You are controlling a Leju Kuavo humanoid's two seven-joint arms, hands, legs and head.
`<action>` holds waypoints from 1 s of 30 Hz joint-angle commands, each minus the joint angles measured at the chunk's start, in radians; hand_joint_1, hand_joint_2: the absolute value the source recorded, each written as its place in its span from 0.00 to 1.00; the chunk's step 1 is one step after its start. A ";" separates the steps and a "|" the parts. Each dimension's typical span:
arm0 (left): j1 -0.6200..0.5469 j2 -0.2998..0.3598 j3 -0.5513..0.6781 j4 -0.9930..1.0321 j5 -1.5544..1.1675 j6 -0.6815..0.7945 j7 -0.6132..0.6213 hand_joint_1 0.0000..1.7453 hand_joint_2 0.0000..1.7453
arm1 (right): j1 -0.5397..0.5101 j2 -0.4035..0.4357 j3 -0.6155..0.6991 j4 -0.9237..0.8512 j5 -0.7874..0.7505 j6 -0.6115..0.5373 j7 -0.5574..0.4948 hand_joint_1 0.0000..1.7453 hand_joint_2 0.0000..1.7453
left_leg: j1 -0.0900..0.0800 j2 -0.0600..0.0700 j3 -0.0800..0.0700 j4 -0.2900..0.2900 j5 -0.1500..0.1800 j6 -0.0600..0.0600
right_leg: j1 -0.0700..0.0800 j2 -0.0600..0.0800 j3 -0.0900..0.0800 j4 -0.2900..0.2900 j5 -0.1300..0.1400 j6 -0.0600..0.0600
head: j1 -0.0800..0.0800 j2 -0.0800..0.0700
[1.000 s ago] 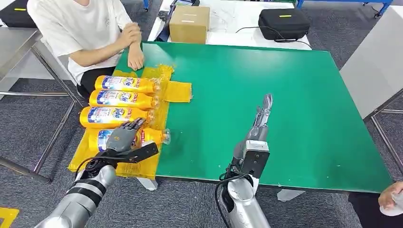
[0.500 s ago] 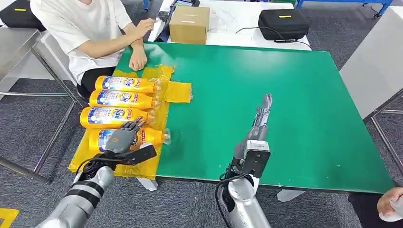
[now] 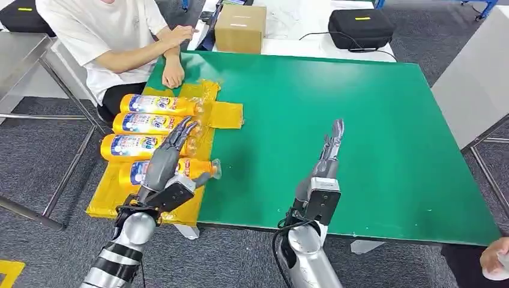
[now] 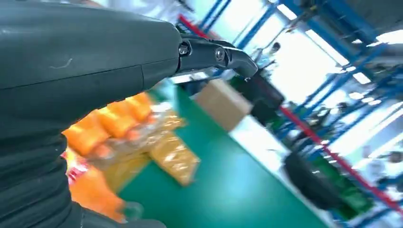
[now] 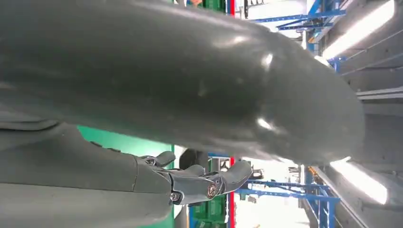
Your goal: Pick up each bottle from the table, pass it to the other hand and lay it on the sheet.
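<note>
Worktop [image 3: 336, 126]: big green surface, no bottle on its bare green part as far as the head view shows. Judging by that, the pick-and-pass work looks close to finished.

Yellow sheet [image 3: 225, 114] hangs over the worktop's left edge. Four yellow bottles lie on it side by side, caps toward the green: first bottle [image 3: 157, 105] farthest from the robot, second bottle [image 3: 150, 123], third bottle [image 3: 129, 147], fourth bottle [image 3: 198, 168] nearest. All four look laid flat, roughly parallel.

Left hand [image 3: 168, 157] hovers above the fourth bottle, fingers [image 3: 183, 131] stretched out and apart, reaching over toward the second and third; it holds nothing. Left wrist view is blurred, so contact with a bottle is hard to rule out, but no grip shows.

Right hand [image 3: 329, 153] sits over mid-worktop, edge-on, fingers straight and extended, empty.

Left to do, my read: left arm clears the sheet; then either done or wait for more bottles.

Around: person [image 3: 114, 36] seated at the far-left corner, forearm resting on the worktop just beside the sheet's far end, the closest thing to the left arm's way out. Cardboard box [image 3: 240, 28] and black case [image 3: 360, 27] on a white table beyond, well apart. Another person's hand [image 3: 495, 258] at the near-right corner.
</note>
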 commanded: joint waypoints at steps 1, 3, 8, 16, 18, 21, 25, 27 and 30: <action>-0.003 -0.040 -0.050 -0.114 0.096 0.027 -0.034 0.00 1.00 | -0.026 -0.030 0.010 0.045 -0.003 -0.018 0.000 0.00 0.00 | 0.001 0.000 0.004 0.000 -0.002 -0.001 | 0.001 0.000 0.004 -0.001 -0.001 -0.001 | 0.000 0.000; 0.002 -0.054 -0.043 -0.127 0.141 0.034 -0.036 0.00 1.00 | -0.020 -0.033 0.013 0.028 -0.002 -0.028 0.000 0.00 0.00 | 0.001 -0.001 0.002 0.000 -0.001 -0.001 | 0.001 -0.001 0.002 -0.001 -0.001 -0.001 | 0.000 0.000; 0.002 -0.054 -0.043 -0.127 0.141 0.034 -0.036 0.00 1.00 | -0.020 -0.033 0.013 0.028 -0.002 -0.028 0.000 0.00 0.00 | 0.000 0.000 0.002 0.000 -0.001 -0.001 | 0.000 0.000 0.002 -0.001 -0.001 -0.001 | 0.000 0.000; 0.002 -0.054 -0.043 -0.127 0.141 0.034 -0.036 0.00 1.00 | -0.020 -0.033 0.013 0.028 -0.002 -0.028 0.000 0.00 0.00 | 0.001 0.000 0.004 0.000 -0.001 -0.001 | 0.001 -0.001 0.004 -0.001 -0.001 -0.001 | 0.000 0.000; 0.002 -0.054 -0.043 -0.127 0.141 0.034 -0.036 0.00 1.00 | -0.020 -0.033 0.013 0.028 -0.002 -0.028 0.000 0.00 0.00 | 0.001 0.000 0.004 0.000 -0.002 -0.001 | 0.001 0.000 0.004 -0.001 -0.001 -0.001 | 0.000 0.000; 0.002 -0.054 -0.043 -0.127 0.141 0.034 -0.036 0.00 1.00 | -0.020 -0.033 0.013 0.028 -0.002 -0.028 0.000 0.00 0.00 | 0.000 0.000 0.002 -0.001 -0.001 -0.001 | 0.000 0.000 0.003 -0.001 -0.001 -0.001 | 0.000 0.000; 0.028 -0.108 -0.011 -0.133 0.386 -0.015 -0.023 0.00 1.00 | 0.059 -0.026 -0.004 -0.157 0.144 -0.051 0.000 0.00 0.00 | 0.001 0.000 0.006 0.000 -0.003 -0.001 | 0.001 0.000 0.007 -0.001 -0.003 -0.002 | 0.000 0.000; 0.064 -0.164 0.014 -0.115 0.555 -0.042 0.004 0.00 1.00 | 0.118 -0.003 -0.033 -0.219 0.190 -0.051 0.000 0.00 1.00 | 0.001 -0.002 0.004 0.001 -0.003 -0.001 | 0.001 -0.002 0.005 0.000 -0.004 -0.002 | 0.000 0.000; 0.092 -0.167 -0.009 -0.063 0.769 -0.078 0.068 0.00 1.00 | 0.161 -0.004 -0.050 -0.212 0.213 -0.051 0.000 0.00 1.00 | 0.001 -0.002 0.006 -0.001 -0.003 -0.001 | 0.001 -0.002 0.007 -0.002 -0.003 -0.002 | 0.000 0.000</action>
